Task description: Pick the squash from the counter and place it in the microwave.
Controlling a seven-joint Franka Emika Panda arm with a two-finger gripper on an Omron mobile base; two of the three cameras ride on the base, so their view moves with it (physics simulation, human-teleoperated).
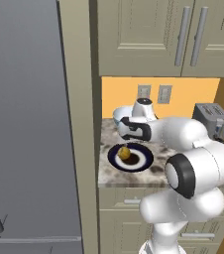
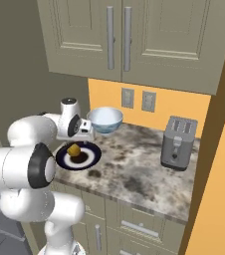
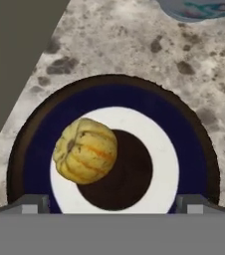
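Beige-olive cabinets and an orange back wall frame the marbled grey-and-white worktop (image 2: 134, 169), with a tall grey panel filling the room to its left in the left base view. On the slab's right end stands a grey toaster (image 2: 178, 143); toward the back sits a blue-white bowl (image 2: 105, 120), and at the front left edge lies a dark blue plate (image 3: 189, 149) with a white ring and a dark centre.

On that plate rests the squash (image 3: 85, 150), small, rounded, yellow with faint orange-green ribs, touching the inner white ring and leaning over the dark centre. It sits well apart from the toaster and just in front of the bowl.

From the hand view the jaws (image 3: 112, 204) hang above the plate, pointing down at it, their two tips standing wide apart at the bottom corners with nothing between them. The squash lies left of the midline between the tips and a little ahead of them, so my judgement is that the hand needs a small sideways shift toward it before coming down. Its stem end points left in that view; the body is nearly round, so no long axis much governs the grasp.

No brand, label or readable writing is visible on anything.
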